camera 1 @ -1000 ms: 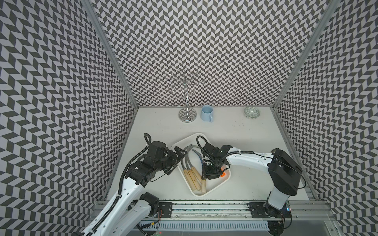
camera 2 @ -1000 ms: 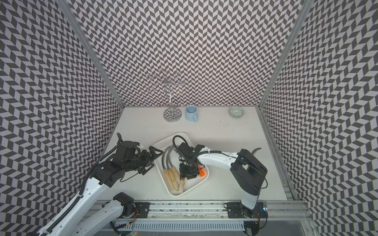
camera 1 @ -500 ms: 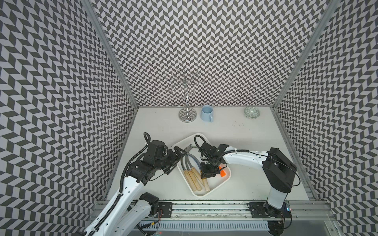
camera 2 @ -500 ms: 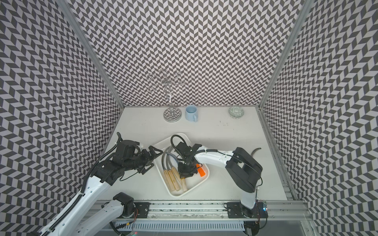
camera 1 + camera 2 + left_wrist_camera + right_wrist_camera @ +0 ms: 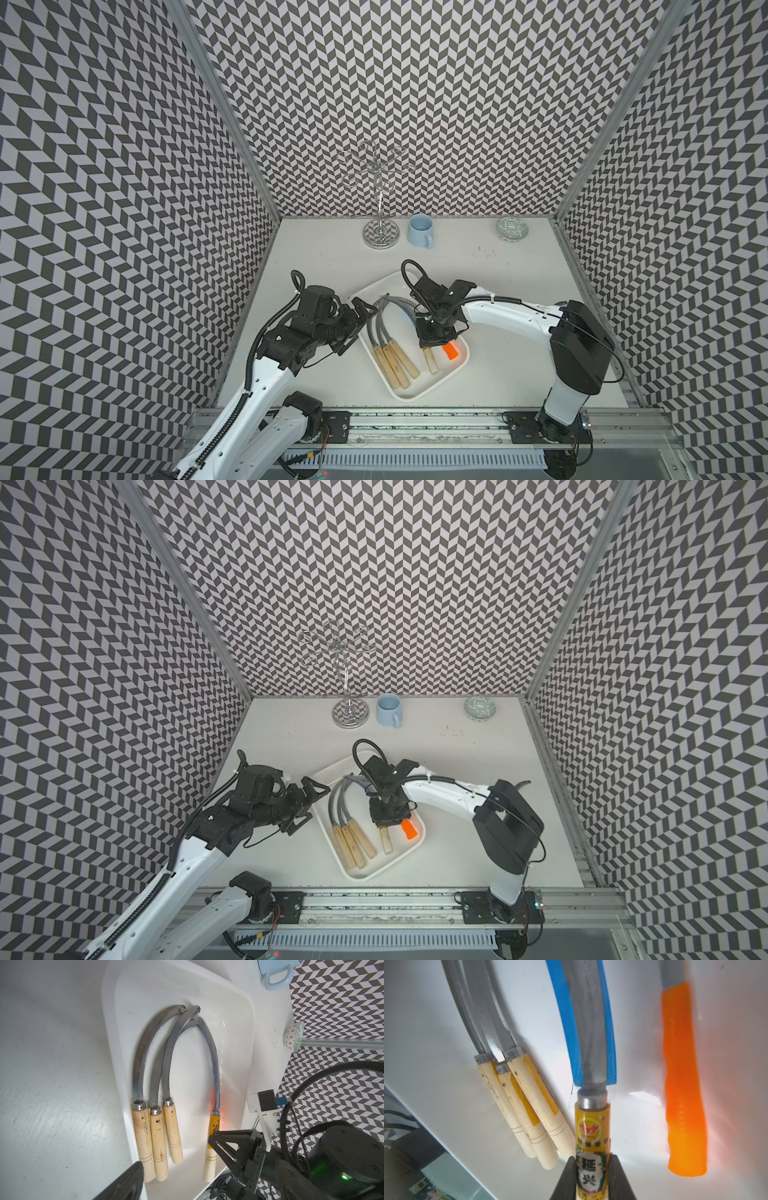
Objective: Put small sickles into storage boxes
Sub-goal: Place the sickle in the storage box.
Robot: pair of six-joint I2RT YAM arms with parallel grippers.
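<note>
Because the blades are curved and toothed, the right gripper (image 5: 592, 1160) is closed tight on the handle of the labelled sickle (image 5: 591, 1122). I think this is to lay it parallel to the three wooden sickles (image 5: 158, 1136) and the orange sickle (image 5: 683, 1084) inside the tray (image 5: 419, 384). Its arm reaches over the tray with the wrist bent down. The left gripper (image 5: 359, 326) hangs wide open and empty, just beside the tray edge.

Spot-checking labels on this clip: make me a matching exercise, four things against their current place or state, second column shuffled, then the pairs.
1. right gripper
2. left gripper
3. orange-handled sickle
4. blue mug

A. open, empty
B. upright, outside the tray
C. shut on the yellow-labelled sickle
D. lying loose in the tray

Pairs: 1-C, 2-A, 3-D, 4-B
</note>
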